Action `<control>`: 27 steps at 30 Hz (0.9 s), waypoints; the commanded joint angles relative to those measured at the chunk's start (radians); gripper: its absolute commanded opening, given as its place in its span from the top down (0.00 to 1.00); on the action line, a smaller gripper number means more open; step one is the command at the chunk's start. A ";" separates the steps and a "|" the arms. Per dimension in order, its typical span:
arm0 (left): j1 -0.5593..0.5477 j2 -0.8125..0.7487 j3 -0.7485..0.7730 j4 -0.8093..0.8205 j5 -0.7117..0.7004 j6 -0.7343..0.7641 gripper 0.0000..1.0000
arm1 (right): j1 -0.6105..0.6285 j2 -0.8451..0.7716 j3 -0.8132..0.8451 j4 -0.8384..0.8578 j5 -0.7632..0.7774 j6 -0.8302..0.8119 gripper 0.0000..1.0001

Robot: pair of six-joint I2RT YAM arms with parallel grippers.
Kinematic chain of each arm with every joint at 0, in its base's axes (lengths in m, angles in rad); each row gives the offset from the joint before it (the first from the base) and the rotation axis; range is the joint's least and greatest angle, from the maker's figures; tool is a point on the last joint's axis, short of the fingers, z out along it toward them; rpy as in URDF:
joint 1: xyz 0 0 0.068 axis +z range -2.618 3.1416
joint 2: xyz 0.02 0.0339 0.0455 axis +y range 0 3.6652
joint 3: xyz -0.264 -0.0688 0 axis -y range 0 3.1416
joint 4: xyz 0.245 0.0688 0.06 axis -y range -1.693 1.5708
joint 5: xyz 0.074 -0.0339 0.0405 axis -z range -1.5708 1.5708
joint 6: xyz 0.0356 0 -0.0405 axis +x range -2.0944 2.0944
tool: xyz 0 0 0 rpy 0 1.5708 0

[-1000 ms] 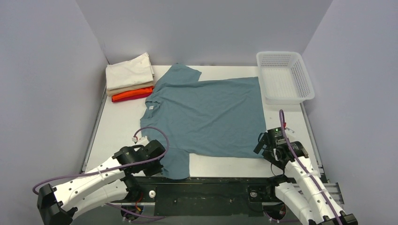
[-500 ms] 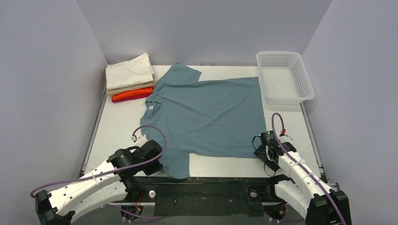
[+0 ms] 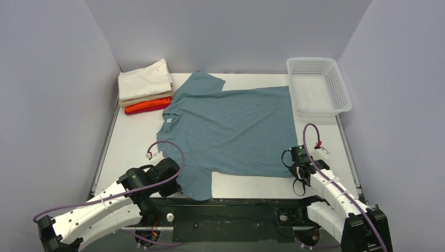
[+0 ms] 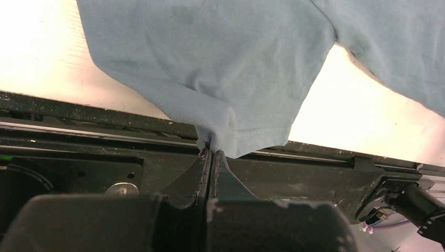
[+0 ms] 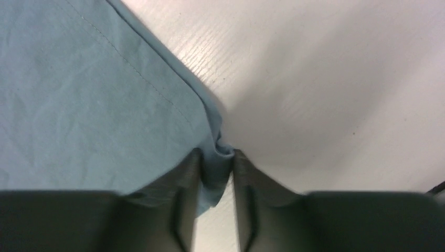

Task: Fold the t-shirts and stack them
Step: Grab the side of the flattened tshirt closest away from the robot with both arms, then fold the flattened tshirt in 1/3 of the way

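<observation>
A large teal-blue t-shirt [image 3: 231, 128] lies spread flat on the white table [image 3: 131, 147], collar to the left. My left gripper [image 3: 180, 185] is shut on the hem of its near sleeve [image 4: 246, 79], over the table's black front edge; the cloth runs into the closed jaws of the left gripper [image 4: 211, 152]. My right gripper [image 3: 294, 167] is at the shirt's near right bottom corner. In the right wrist view that corner [image 5: 216, 168] is bunched between the fingertips of the right gripper [image 5: 216, 155], touching both. Folded cream, tan, orange and red t-shirts [image 3: 145, 86] are stacked at the back left.
A white mesh basket [image 3: 343, 102] stands at the back right, just beyond the shirt's far right corner. A black rail [image 3: 236, 207] runs along the near table edge between the arm bases. Grey walls close in the left, back and right.
My right gripper moved left and forward onto the shirt's near right corner and its jaws closed around the cloth. My left arm shifted slightly, still holding the sleeve.
</observation>
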State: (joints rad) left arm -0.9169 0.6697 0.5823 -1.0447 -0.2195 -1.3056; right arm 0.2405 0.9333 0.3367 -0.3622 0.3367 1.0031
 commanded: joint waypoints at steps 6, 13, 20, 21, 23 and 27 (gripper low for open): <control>-0.003 -0.015 0.058 -0.116 0.160 -0.028 1.00 | -0.009 -0.060 0.047 -0.284 -0.054 -0.006 1.00; -0.004 -0.095 0.026 -0.253 0.336 -0.083 1.00 | -0.010 -0.110 0.106 -0.482 -0.061 -0.029 1.00; -0.004 -0.127 0.079 -0.236 0.411 -0.040 1.00 | -0.007 -0.089 0.123 -0.483 -0.081 -0.050 1.00; -0.004 -0.123 0.079 -0.218 0.406 -0.028 1.00 | -0.007 -0.089 0.124 -0.476 -0.089 -0.053 1.00; -0.004 -0.116 0.081 -0.157 0.380 -0.009 1.00 | -0.006 -0.091 0.130 -0.465 -0.096 -0.059 1.00; 0.002 -0.063 0.102 0.009 0.263 0.039 1.00 | -0.006 -0.074 0.161 -0.438 -0.100 -0.074 1.00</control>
State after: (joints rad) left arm -0.9169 0.5613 0.6250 -1.2240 0.1318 -1.3281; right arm 0.2359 0.8413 0.4385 -0.7635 0.2379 0.9520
